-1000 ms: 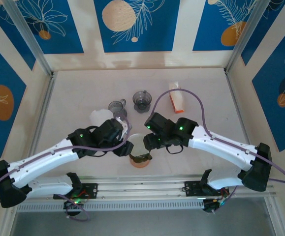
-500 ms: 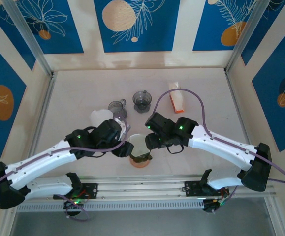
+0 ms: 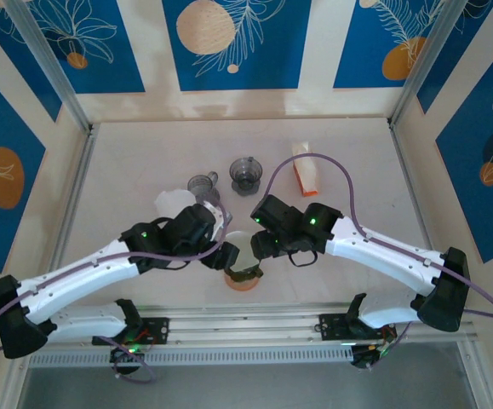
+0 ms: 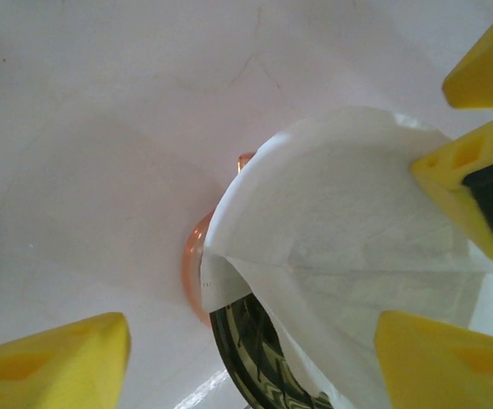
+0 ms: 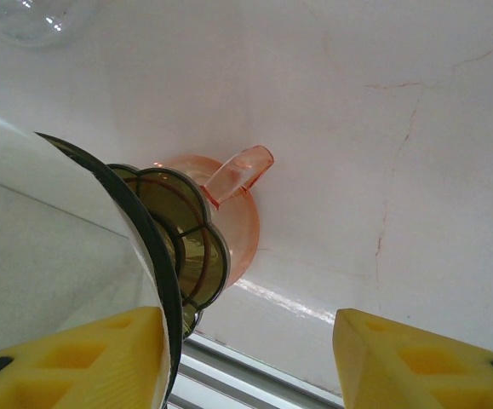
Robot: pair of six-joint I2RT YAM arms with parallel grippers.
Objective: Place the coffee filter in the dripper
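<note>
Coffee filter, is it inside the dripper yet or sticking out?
Mostly sticking out. The white coffee filter lies tilted across the top of the dripper, whose ribbed rim shows underneath.

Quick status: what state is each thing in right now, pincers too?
coffee filter, opened out, resting over the dripper's mouth, most of it sticking out.
dripper, upright, handle free.
left pincer, open, straddling the filter.
right pincer, open, touching the filter's edge.
small grey cup, upright, untouched.
large grey cup, upright, untouched.
orange and white pack, at the back, untouched.
</note>
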